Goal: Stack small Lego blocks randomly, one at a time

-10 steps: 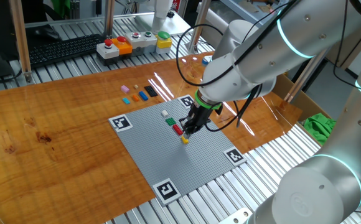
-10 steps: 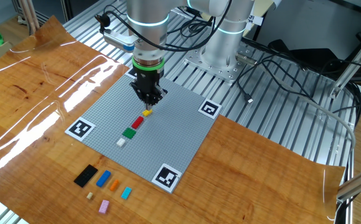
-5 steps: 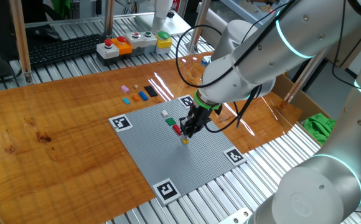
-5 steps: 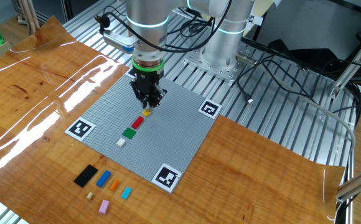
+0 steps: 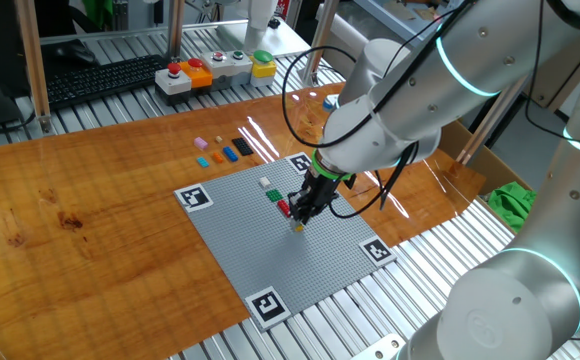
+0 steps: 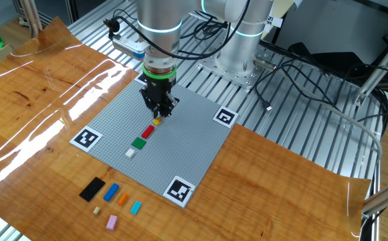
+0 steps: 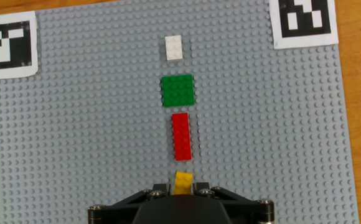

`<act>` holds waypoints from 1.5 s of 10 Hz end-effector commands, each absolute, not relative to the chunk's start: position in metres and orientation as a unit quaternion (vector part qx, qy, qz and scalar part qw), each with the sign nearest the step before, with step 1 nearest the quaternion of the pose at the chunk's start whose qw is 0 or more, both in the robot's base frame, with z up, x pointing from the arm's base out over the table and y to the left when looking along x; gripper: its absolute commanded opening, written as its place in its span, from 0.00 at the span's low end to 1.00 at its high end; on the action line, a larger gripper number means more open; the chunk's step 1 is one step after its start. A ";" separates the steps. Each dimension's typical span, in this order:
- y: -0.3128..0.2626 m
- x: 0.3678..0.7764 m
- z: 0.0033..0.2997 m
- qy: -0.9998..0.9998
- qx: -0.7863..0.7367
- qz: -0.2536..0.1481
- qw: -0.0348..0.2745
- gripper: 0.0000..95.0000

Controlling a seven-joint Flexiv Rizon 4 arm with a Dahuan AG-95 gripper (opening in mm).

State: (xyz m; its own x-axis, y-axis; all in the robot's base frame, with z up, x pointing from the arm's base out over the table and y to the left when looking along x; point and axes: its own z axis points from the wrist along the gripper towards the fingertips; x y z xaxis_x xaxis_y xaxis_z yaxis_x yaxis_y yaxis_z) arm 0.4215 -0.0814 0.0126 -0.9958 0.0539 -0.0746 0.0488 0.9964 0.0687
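A wooden surface (image 6: 274,167) carries a grey baseplate (image 6: 180,154) with four bricks; the claw's (image 6: 158,114) opening cannot be told.

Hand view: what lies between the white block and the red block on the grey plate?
The green block lies between the white block and the red block, all in one line, as the hand view shows.

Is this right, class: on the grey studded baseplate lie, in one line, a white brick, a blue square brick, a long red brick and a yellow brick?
No: the square Lego brick is green, as the hand view shows. The white brick, long red brick and yellow brick do line up on the grey studded baseplate.
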 end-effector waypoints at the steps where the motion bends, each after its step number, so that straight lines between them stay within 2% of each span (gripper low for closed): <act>1: -0.081 0.421 0.014 0.998 0.025 0.034 0.039 0.20; 12: -0.082 0.420 0.008 0.998 0.016 0.034 0.046 0.20; 13: -0.082 0.420 0.008 0.998 0.015 0.033 0.047 0.00; 15: -0.082 0.420 0.008 0.998 0.012 0.033 0.048 0.00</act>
